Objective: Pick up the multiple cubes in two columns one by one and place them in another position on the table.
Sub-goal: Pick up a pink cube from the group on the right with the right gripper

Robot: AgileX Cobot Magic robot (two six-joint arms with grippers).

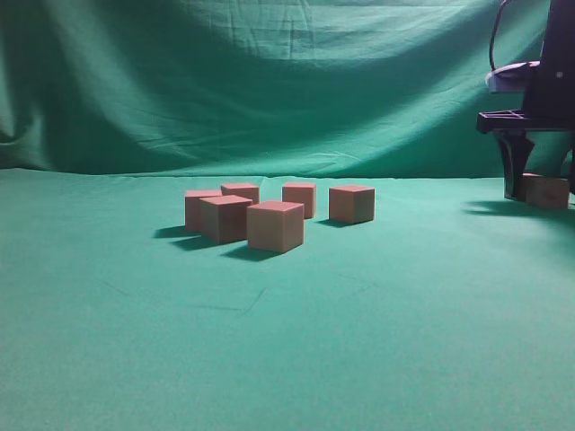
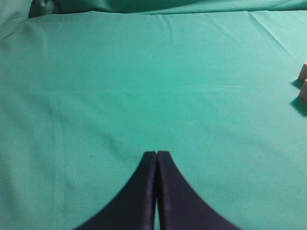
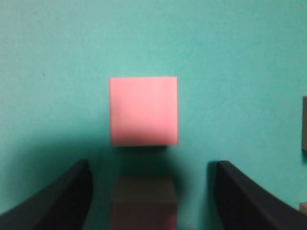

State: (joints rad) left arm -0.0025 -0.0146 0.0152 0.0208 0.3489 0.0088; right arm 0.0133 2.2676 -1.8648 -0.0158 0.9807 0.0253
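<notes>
6 cubes (image 1: 275,225) cluster mid-table, close together with only narrow gaps between them. The near table (image 1: 269,359) and whole left side lie bare. At far right, the right gripper (image 1: 539,184) stands over another cube (image 1: 547,191); its spread fingers flank a shadowed cube (image 3: 144,201), a pink cube (image 3: 143,110) just beyond.

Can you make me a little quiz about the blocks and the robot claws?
1. True or false: the left claw is shut.
2. How many cubes stand in the middle group on the table in the outside view? A) three B) six C) eight
3. Fill in: the right claw is open, with a cube between its fingers and a ____ -topped cube just ahead.

Key: 1 true; 2 B; 3 pink
</notes>
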